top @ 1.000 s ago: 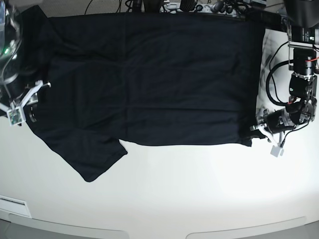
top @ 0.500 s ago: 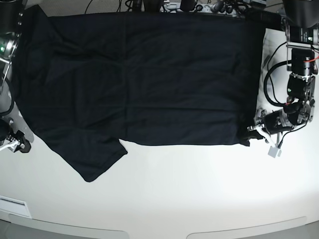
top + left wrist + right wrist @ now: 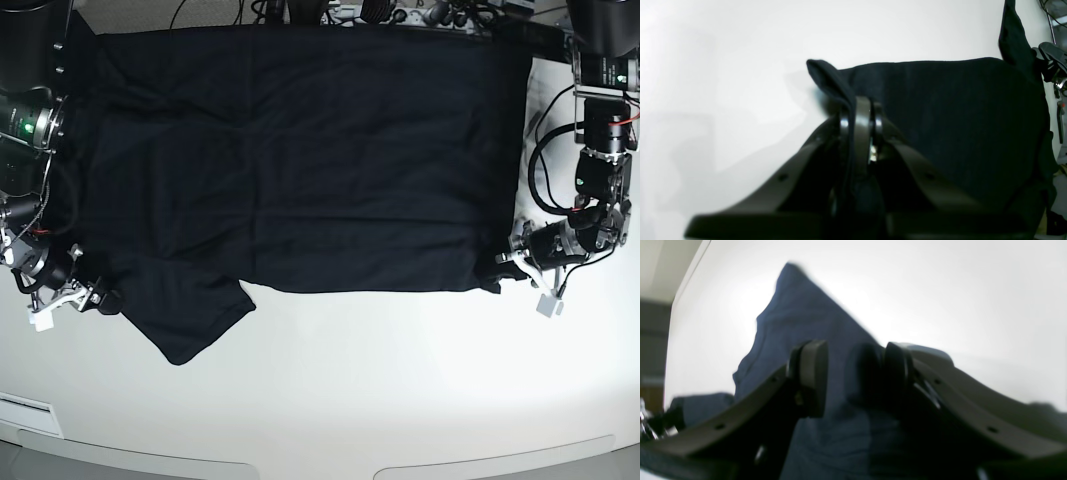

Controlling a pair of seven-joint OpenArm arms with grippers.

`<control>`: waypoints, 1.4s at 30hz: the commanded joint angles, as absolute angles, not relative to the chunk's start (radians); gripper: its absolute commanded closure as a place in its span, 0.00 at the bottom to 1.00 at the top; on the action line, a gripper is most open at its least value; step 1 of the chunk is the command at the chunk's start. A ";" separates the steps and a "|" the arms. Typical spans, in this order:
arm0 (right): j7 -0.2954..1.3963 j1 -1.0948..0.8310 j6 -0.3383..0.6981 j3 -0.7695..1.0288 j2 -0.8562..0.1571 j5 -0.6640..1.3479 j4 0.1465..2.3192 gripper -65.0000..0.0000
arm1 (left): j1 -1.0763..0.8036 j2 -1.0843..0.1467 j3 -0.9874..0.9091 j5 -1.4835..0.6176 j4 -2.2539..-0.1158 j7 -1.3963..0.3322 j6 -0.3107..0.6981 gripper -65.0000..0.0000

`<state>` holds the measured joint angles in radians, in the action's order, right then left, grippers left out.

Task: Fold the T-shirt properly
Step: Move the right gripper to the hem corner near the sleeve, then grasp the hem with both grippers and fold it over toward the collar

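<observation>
The black T-shirt (image 3: 300,150) lies spread flat on the white table (image 3: 350,390), with one sleeve (image 3: 190,315) pointing toward the front left. My left gripper (image 3: 503,262) is at the shirt's front right hem corner. In the left wrist view the gripper (image 3: 858,115) is shut on the cloth, and a pinched corner (image 3: 826,78) sticks up past the fingers. My right gripper (image 3: 98,298) is at the left edge of the sleeve. In the right wrist view it (image 3: 853,373) is open, with the cloth (image 3: 800,316) lying between its fingers (image 3: 810,373).
Cables and plugs (image 3: 420,12) run along the table's back edge. The left arm's body and cables (image 3: 600,150) stand on the right, the right arm's body (image 3: 25,120) on the far left. The table's front edge (image 3: 300,468) curves across the bottom.
My right gripper has moved toward the front and then in to the sleeve's left edge. My left gripper has stayed at the hem corner.
</observation>
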<state>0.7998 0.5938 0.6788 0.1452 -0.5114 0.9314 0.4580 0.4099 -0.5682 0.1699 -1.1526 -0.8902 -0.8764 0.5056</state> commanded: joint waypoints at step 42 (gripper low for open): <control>1.037 0.241 0.698 -0.058 -0.912 1.125 1.447 1.00 | 0.523 -0.700 0.176 -1.190 -1.249 -1.184 0.688 1.00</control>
<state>1.0542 0.2184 0.6971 -0.0704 -0.8841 1.1164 1.4322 0.4957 -0.6823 0.1841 -1.1774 -1.2331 -1.1988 0.6830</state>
